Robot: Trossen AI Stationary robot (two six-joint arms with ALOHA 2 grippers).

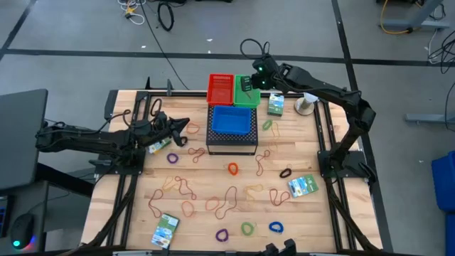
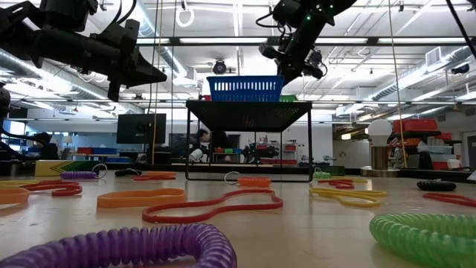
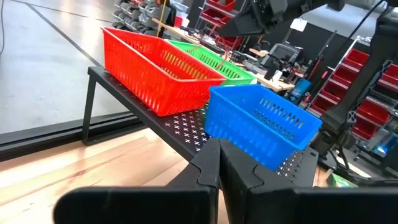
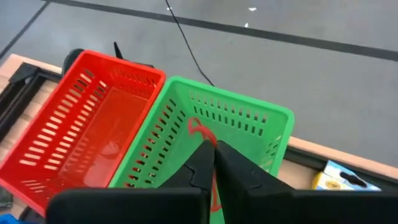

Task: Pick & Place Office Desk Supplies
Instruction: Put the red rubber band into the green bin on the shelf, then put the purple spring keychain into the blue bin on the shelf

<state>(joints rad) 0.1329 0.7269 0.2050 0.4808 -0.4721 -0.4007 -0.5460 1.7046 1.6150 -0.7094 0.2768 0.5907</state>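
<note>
While flanking green basket (image 4: 186, 134), red basket (image 4: 81, 124).

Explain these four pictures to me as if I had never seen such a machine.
Two dark robot arms work at a wooden table. One picture looks straight down on it, one looks level across its top, and two come from cameras on the arms' wrists.

Rubber bands, small coloured loops and green-white boxes lie scattered on the table. In the middle a black stand carries a red basket, a green basket and a blue basket.

The right pincer hangs over the green basket, pinching a thin red band. The left pincer is shut, holds nothing and hovers beside the stand.
</note>
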